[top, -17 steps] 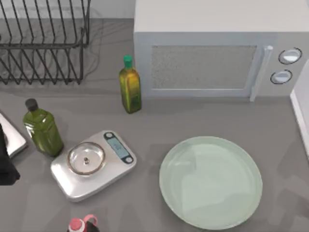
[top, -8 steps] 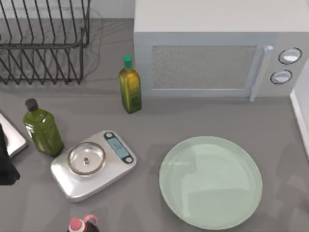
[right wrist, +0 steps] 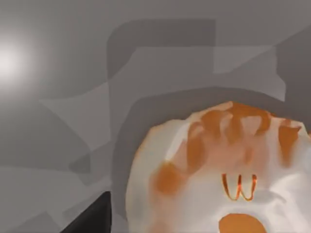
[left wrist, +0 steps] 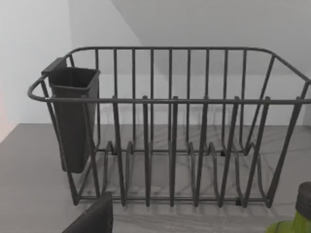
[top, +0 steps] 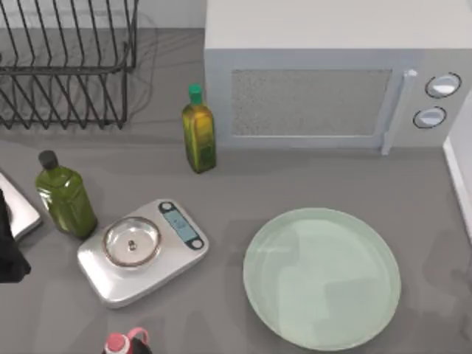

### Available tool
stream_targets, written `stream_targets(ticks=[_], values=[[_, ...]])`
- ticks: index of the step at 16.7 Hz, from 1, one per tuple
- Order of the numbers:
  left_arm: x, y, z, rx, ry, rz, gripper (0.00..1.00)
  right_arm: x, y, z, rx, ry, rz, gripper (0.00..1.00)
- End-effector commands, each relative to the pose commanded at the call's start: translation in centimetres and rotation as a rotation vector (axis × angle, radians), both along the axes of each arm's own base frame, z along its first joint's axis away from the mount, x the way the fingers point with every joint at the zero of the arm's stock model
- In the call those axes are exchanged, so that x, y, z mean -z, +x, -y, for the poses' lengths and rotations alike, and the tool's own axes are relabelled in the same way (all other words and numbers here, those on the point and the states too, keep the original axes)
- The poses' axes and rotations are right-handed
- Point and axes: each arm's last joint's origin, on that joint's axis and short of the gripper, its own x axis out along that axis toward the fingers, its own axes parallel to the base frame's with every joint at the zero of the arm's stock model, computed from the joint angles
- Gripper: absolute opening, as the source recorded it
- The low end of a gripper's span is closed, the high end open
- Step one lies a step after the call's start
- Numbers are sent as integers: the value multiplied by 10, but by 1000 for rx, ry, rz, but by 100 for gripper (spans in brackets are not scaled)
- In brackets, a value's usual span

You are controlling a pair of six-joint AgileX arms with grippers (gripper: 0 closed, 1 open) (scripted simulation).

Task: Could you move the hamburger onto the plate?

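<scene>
The hamburger (right wrist: 218, 174), a cream lump with orange patches, lies close up in the right wrist view on the grey table, with a dark shadow around it. One dark fingertip (right wrist: 92, 219) of my right gripper stands just beside it, and a strip of table shows between the two. The pale mint-green plate (top: 322, 276) sits bare at the front right of the table in the top view. My left gripper (top: 9, 251) is parked at the table's far left edge.
A steel kitchen scale (top: 141, 251) stands left of the plate, with a green bottle (top: 65, 195) beside it and a pink-capped bottle (top: 125, 344) at the front edge. An oil bottle (top: 198, 131), a microwave (top: 332, 88) and a wire dish rack (top: 66, 66) line the back.
Faint shadows over the plate and the table's right side have shifted. No object in the top view has moved, and the left arm is still.
</scene>
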Motion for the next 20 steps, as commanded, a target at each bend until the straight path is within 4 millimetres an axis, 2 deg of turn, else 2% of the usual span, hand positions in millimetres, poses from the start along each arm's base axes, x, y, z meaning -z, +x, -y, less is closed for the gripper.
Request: stream_targets(ticks=[4, 9, 20], values=[[0, 0, 0, 0, 0, 0, 100, 31, -3, 0, -1, 0, -3, 100], [0, 0, 0, 0, 0, 0, 100, 36, -4, 0, -1, 0, -7, 100], [0, 0, 0, 0, 0, 0, 100, 36, -4, 0, -1, 0, -7, 17]])
